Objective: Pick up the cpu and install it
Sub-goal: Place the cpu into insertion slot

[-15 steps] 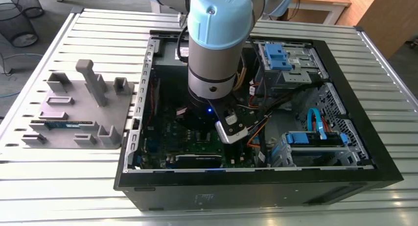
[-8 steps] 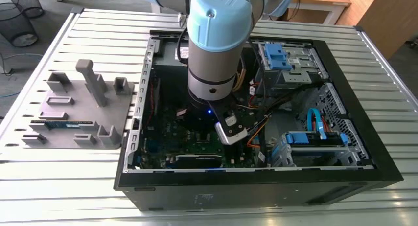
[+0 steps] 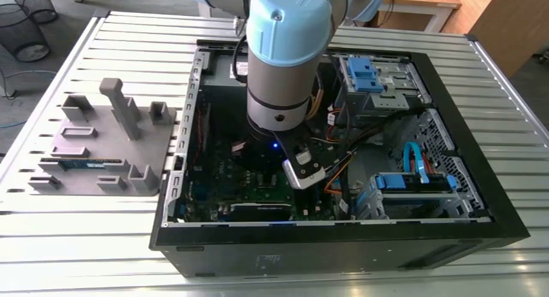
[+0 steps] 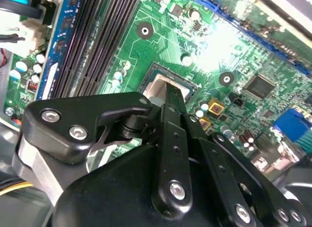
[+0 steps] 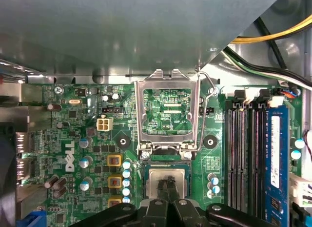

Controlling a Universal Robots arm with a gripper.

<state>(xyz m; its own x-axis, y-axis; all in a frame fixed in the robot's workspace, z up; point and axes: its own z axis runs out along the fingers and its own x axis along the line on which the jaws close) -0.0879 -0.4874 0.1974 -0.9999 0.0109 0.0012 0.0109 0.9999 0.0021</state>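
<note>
The arm (image 3: 279,65) reached down into the open computer case (image 3: 343,252), which lay on its side on the slatted metal table (image 3: 86,245). In both wrist views the cpu (image 5: 156,180) (image 4: 158,86) lay flat inside the socket (image 5: 142,185) on the green motherboard (image 5: 87,124), its silver top facing up. The socket's metal load plate (image 5: 138,119) stood swung open just beside it, with bare board showing through its window. The jaws were drawn together, with no more than a thin slit between the two black fingertips (image 5: 163,189), and they gripped nothing. They were poised over the middle of the cpu's top; whether they touched it could not be told. In the second wrist view one finger (image 4: 173,119) ran edge-on down to the chip. Dark memory slots (image 5: 243,154) ran alongside the socket, with a blue one next to them. In the exterior view, a grey fixture plate (image 3: 159,159) sat on the table to the exterior view's left of the case, well apart from the jaws, with a blue-green memory stick (image 3: 86,162) lying among its blocks.
</note>
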